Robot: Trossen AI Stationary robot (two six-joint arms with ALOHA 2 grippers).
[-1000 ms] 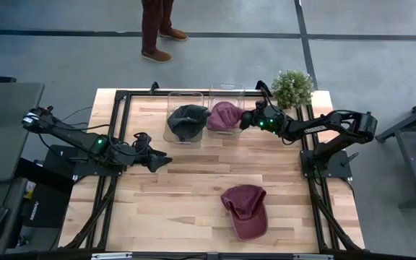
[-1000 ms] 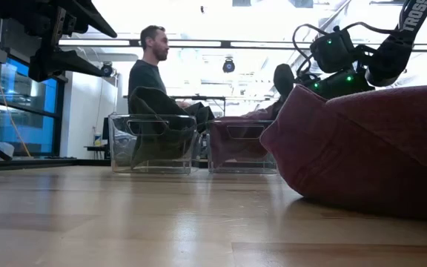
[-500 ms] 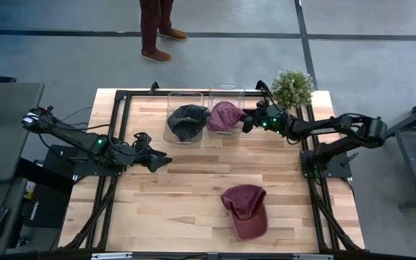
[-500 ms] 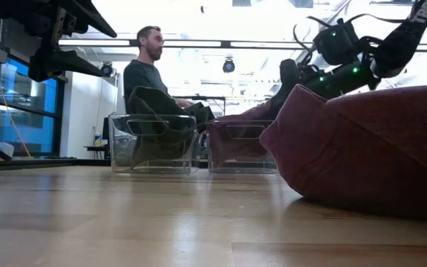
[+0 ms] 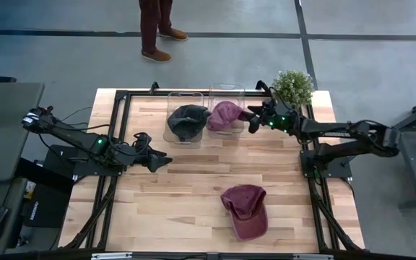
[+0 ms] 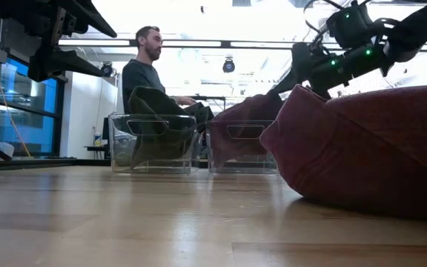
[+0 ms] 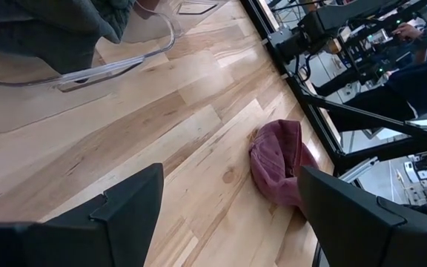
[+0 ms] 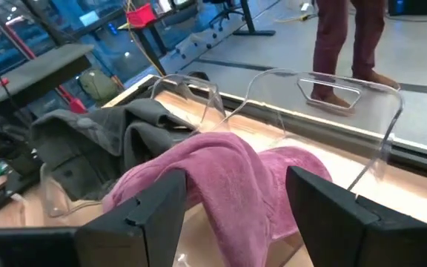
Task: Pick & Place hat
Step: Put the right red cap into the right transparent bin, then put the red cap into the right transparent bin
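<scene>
Hat (image 5: 224,115) just beside right pincer (image 5: 252,121)

Both arms were dark and slim, jointed, with black cables trailing. Small green lights glowed near the wrists. White lettering marked one link.

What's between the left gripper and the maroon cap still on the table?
Nothing visible. The left gripper hangs open over bare wood, and only open table lies between it and the maroon cap nearer the front edge.
</scene>
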